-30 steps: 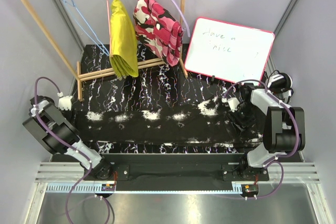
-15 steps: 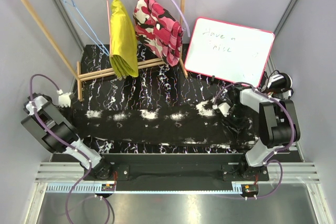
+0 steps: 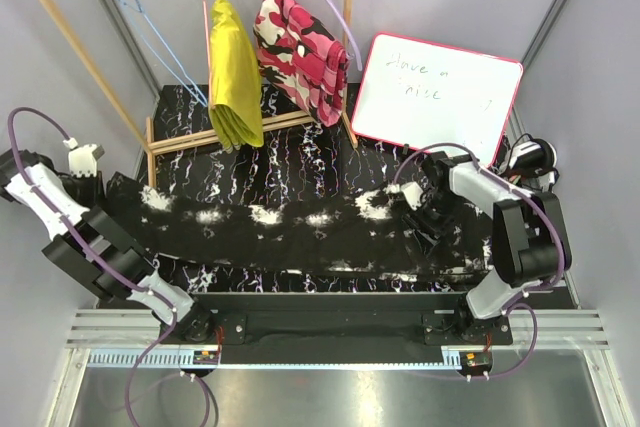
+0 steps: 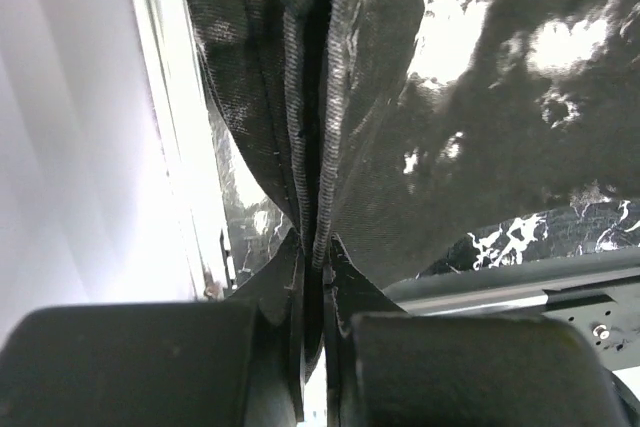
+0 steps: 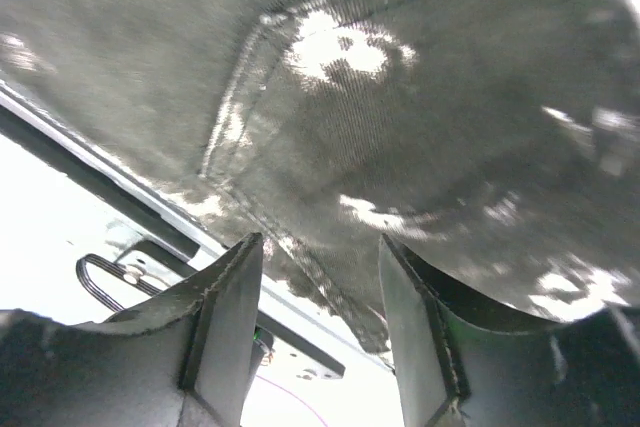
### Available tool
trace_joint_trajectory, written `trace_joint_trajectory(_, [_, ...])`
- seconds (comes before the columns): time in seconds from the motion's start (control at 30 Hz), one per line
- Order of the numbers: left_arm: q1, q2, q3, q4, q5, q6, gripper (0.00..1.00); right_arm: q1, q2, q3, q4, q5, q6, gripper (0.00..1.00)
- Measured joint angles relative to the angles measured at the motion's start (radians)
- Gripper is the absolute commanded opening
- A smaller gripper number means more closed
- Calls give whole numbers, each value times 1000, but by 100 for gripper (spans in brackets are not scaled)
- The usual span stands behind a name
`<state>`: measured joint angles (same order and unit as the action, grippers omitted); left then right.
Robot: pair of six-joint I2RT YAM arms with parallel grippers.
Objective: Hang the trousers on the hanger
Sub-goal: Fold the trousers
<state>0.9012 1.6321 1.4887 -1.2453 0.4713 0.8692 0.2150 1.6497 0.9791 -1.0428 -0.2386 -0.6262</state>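
Observation:
The trousers point(image 3: 280, 232), black with white blotches, stretch in a long band across the table. My left gripper point(image 3: 105, 187) is shut on their left end, which is raised off the table edge. In the left wrist view a folded seam of the trousers point(image 4: 450, 97) is pinched between the shut jaws of that gripper point(image 4: 318, 257). My right gripper point(image 3: 425, 211) hovers at the right end, open. In the right wrist view the trousers point(image 5: 400, 97) fill the space just beyond the right gripper point(image 5: 320, 247), with a hem hanging towards the gap. The light-blue hanger point(image 3: 150, 32) hangs on the rack at back left.
A wooden rack point(image 3: 75, 37) stands at the back left. On it a pink hanger carries a yellow garment point(image 3: 235, 72), and a lilac hanger carries a pink camouflage garment point(image 3: 300, 52). A whiteboard point(image 3: 435, 97) leans at the back right. The black veined tabletop point(image 3: 300, 162) lies under the trousers.
My left gripper has shut on the trousers' left end and pulled it up and to the left. The right arm has moved left along the trousers' right end.

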Motion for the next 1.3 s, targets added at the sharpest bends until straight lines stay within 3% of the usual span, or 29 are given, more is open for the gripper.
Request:
trace_joint_trajectory(0.13, [17, -23, 48, -45, 1, 3, 0, -27, -96, 16, -5, -18, -5, 59])
trace_joint_trajectory(0.47, [59, -34, 348, -129, 145, 71, 0, -308, -172, 16, -37, 39, -82, 58])
trace_joint_trajectory(0.6, [2, -105, 300, -114, 193, 88, 0, -366, -147, 30, -44, 61, -99, 56])
trace_joint_trajectory(0.8, [-168, -322, 140, -115, 285, 58, 0, -404, -66, 42, -43, 80, -103, 53])
trace_joint_trajectory(1.07, [-457, -594, -43, -63, 333, -296, 0, -404, 62, 46, -63, 19, -85, 51])
trace_joint_trajectory(1.2, [-612, -643, -109, 64, 330, -549, 0, -404, 98, 71, -84, -39, -64, 50])
trace_joint_trajectory(1.3, [-795, -637, -147, 188, 289, -752, 0, -404, 114, 93, -96, -72, -49, 50])
